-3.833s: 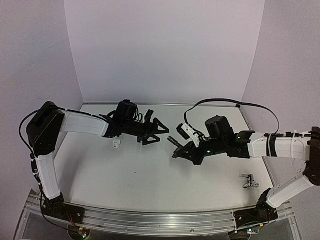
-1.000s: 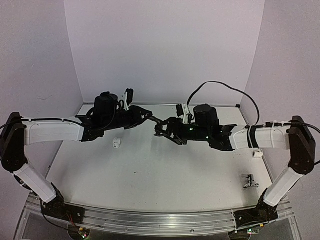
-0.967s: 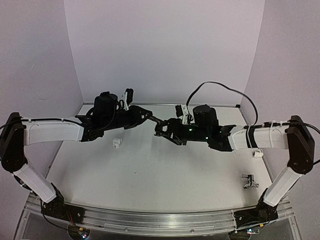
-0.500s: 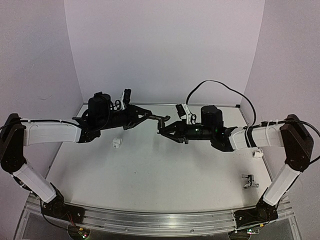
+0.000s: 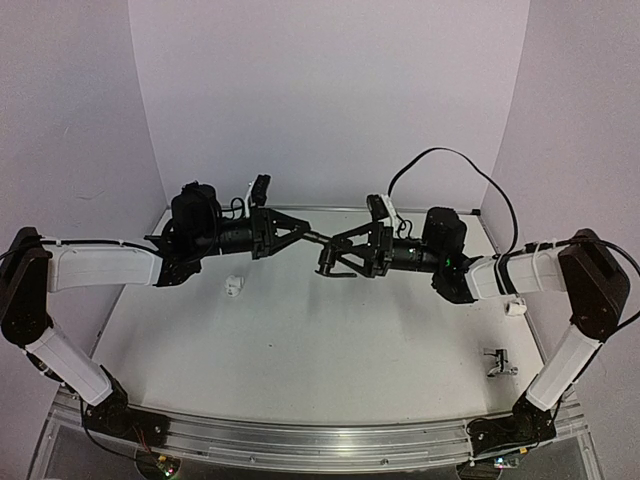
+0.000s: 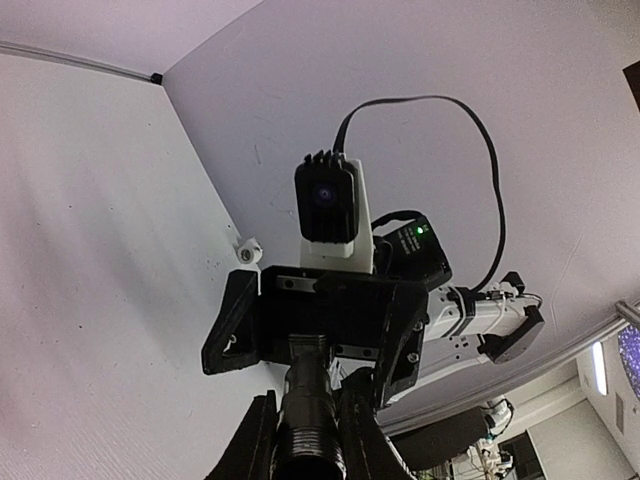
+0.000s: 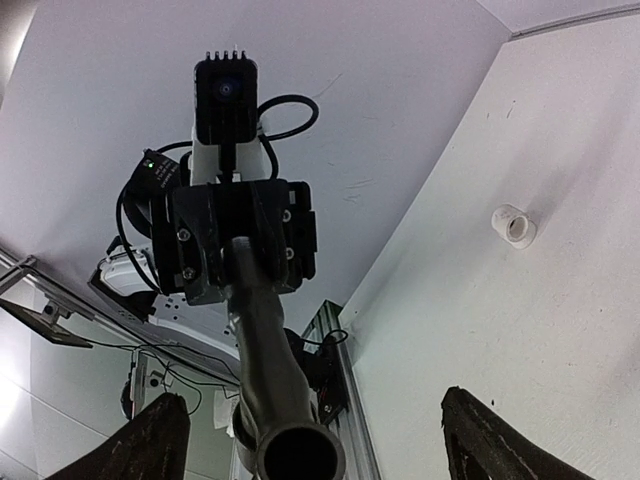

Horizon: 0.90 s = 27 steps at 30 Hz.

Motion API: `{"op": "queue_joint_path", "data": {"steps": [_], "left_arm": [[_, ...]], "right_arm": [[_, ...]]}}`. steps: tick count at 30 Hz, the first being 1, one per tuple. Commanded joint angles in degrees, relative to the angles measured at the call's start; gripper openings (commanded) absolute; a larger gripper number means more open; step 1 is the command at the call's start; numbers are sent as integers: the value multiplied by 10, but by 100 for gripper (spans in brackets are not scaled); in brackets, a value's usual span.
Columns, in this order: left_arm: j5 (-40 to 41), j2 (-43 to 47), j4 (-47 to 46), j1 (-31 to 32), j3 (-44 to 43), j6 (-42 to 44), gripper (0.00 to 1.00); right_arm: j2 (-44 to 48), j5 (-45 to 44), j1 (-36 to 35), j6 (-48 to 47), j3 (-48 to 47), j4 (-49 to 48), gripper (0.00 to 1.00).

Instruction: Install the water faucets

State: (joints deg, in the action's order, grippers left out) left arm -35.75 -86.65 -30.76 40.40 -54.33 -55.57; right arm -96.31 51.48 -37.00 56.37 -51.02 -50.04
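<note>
Pointing rightward, dark faucet [image 7: 262, 360] lengthwise in left gripper [image 5: 298, 230]

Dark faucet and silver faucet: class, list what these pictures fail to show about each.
Dark faucet: left wrist view, bottom edge cuts it off; lever unseen.
Same faucet, top view: too small between left claw and right claw.
Silver faucet: top view only, too small to tell its pose.

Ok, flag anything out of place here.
Nothing spilled or broken. The dark faucet is held in the air by the left gripper, the right gripper open around its end; the silver faucet lies alone near right.
</note>
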Motion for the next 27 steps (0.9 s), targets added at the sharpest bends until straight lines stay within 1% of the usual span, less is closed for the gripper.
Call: {"op": "queue_joint_path", "data": {"steps": [1,3,5,6,10,13,16,20,23,25,26,27], "left_arm": [[-32,8,-52,2,-24,-3,0],[-29,10,-53,2,-21,-2,0],[-24,12,-54,3,-18,-2,0],[-21,13,-55,3,-18,-3,0],[-15,10,-58,4,-22,-7,0],[-11,8,-59,5,-24,-8,0],[-9,6,-61,5,-26,-11,0],[-9,3,-62,7,-26,-12,0],[-9,1,-63,8,-26,-14,0],[-8,-1,-64,9,-24,-14,0],[-6,-1,-64,9,-23,-14,0],[-6,-2,-64,9,-23,-14,0]], "right_arm": [[-9,19,2,23,-34,-66,85],[-19,25,2,39,-43,-77,80],[-32,32,0,70,-46,-109,67],[-40,37,-2,92,-45,-141,63],[-79,42,-14,163,-42,-257,60],[-98,34,-22,182,-41,-296,53],[-108,25,-25,188,-39,-314,47],[-111,13,-25,186,-33,-318,32],[-108,12,-25,187,-30,-319,18],[-103,11,-26,184,-27,-319,6],[-101,9,-25,183,-25,-319,1],[-97,6,-25,179,-20,-320,0]]}}
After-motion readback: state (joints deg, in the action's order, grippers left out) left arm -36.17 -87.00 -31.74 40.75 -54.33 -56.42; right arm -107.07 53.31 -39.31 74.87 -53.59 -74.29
